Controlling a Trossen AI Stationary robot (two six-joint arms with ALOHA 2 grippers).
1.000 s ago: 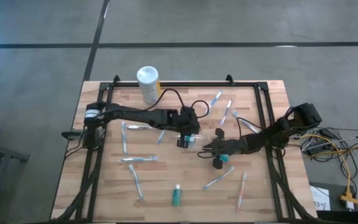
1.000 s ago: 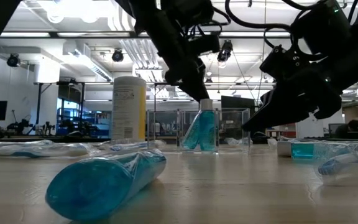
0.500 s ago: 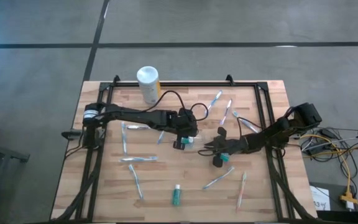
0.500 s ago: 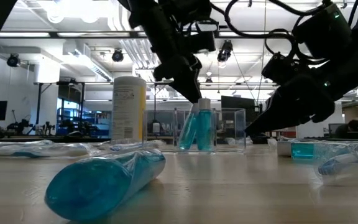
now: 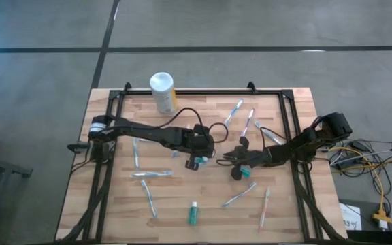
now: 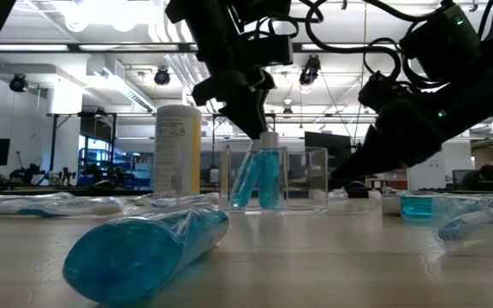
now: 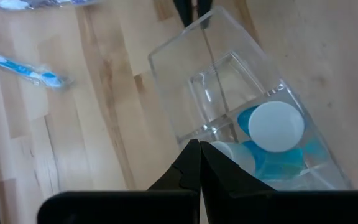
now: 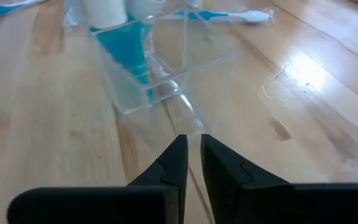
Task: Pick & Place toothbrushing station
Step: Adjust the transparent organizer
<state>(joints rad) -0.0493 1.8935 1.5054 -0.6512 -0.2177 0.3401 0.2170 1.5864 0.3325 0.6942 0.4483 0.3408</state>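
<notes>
- The clear plastic cup (image 6: 278, 178), standing mid-worktop (image 5: 182, 197) with teal tubes (image 6: 258, 178) inside, is pinched at one wall by the left gripper's closed fingers.
- It is judged light, thin-walled and slippery; gripping at the rim seems best.

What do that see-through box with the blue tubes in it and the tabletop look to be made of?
The box looks like clear hard plastic, glossy: you see the teal tubes straight through its walls, and its edges catch light. It could be glass, though that seems less likely. The tabletop looks like pale wood in joined strips with visible grain and a soft sheen.
</notes>
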